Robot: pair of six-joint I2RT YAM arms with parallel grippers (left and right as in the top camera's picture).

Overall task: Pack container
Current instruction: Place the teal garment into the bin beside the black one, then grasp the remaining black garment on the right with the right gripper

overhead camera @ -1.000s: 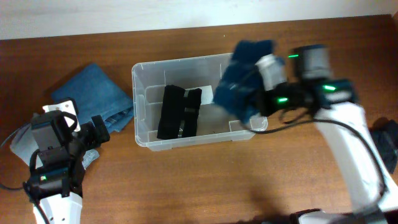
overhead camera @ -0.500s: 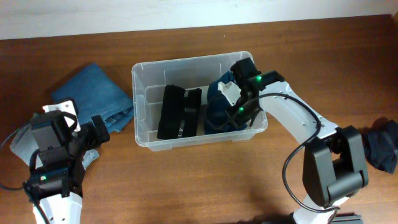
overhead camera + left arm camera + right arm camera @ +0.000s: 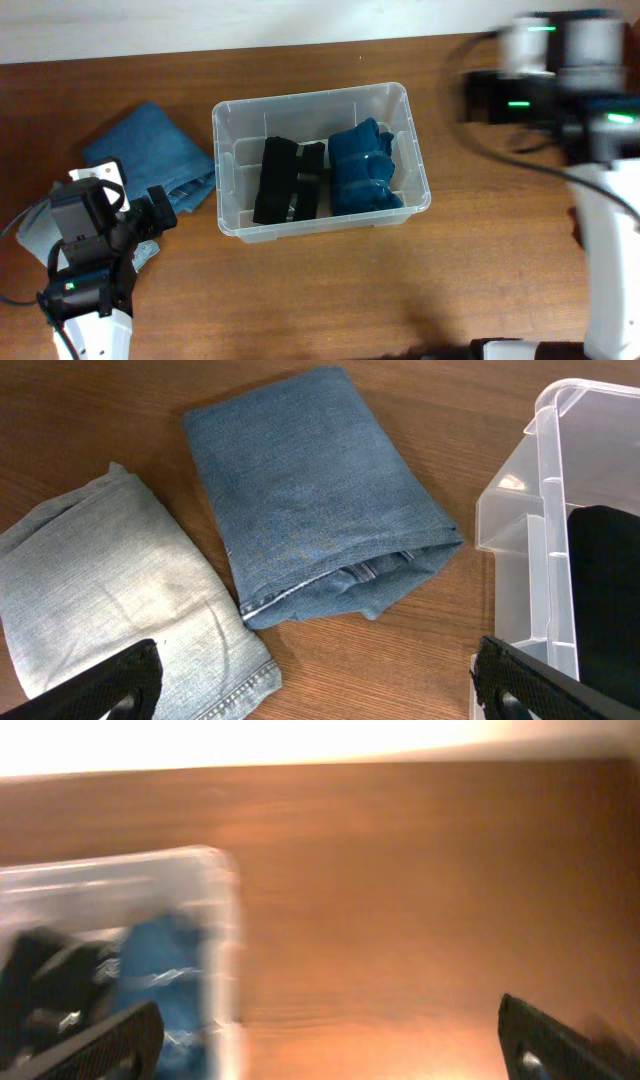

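The clear plastic container (image 3: 300, 100) stands mid-table. Inside it lie a folded black garment (image 3: 288, 180) on the left and a folded dark blue garment (image 3: 362, 170) on the right. My right gripper (image 3: 330, 1040) is open and empty above bare wood, right of the container's rim (image 3: 225, 920). Overhead, the right arm (image 3: 545, 85) is a blur at the back right, well clear of the bin. My left gripper (image 3: 320, 680) is open and empty at the front left, hovering between folded light denim (image 3: 110, 590) and the container's corner (image 3: 540, 510).
Folded blue jeans (image 3: 150, 150) lie just left of the container. A paler folded pair (image 3: 28, 232) sits partly under the left arm (image 3: 90, 250). The table's back edge meets a pale wall.
My right gripper opened and let go of the dark blue garment, which now lies in the container. The right arm then swung up and away to the back right. The left arm stayed still.
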